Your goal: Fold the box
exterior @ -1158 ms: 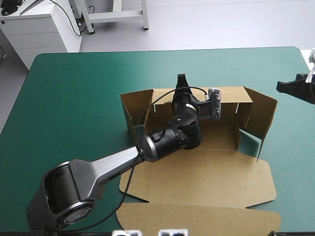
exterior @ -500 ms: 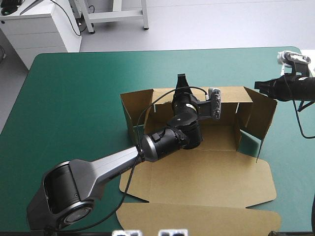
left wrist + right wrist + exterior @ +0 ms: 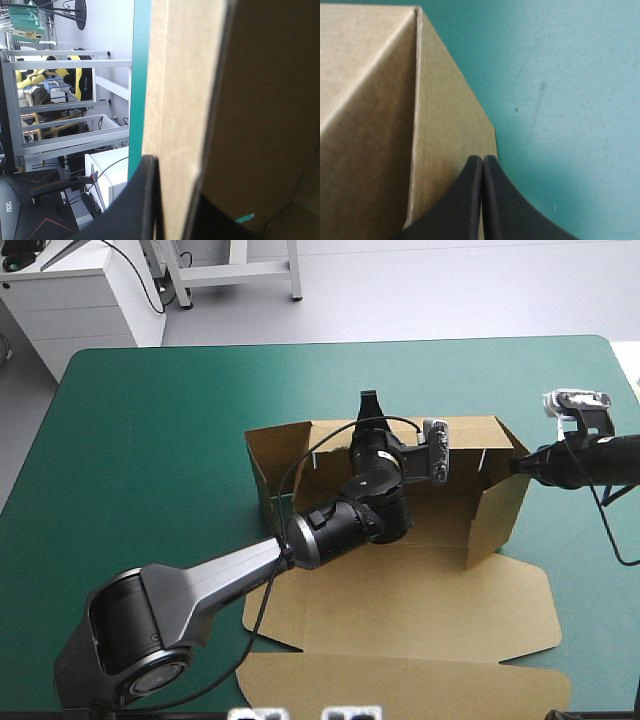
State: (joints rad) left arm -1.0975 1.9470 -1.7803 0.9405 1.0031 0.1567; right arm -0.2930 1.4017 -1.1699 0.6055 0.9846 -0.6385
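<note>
teal-green worktop (image 3: pixel 150 440) fills the high view, and the brown cardboard box (image 3: pixel 420 610), a cut sheet of board, lies right of centre with its broad front panels flat toward the near edge. its rear wall (image 3: pixel 465 435) stands up and the right side wall (image 3: pixel 495 515) is raised close to upright. the left gripper (image 3: pixel 368 408) reaches over the box's middle to the rear wall's top edge. the right gripper (image 3: pixel 520 467) comes in from the right, its tip at the outside of the right side wall.

left wrist view: the left gripper (image 3: pixel 172 200) has its black fingers all but closed with the board's edge pinched between them, so it grips the box.

right wrist view: the right gripper (image 3: pixel 482 167) has its fingers pressed together into one point, holding nothing, and appears to touch the side wall's outer face near a free corner.

the step in hand looks like squaring that side wall to the rear wall. to do it well, the push should likely be gentle and level, with the left grip steadying the rear wall so the sheet does not slide. pushing too far could crease the board off its fold line.
</note>
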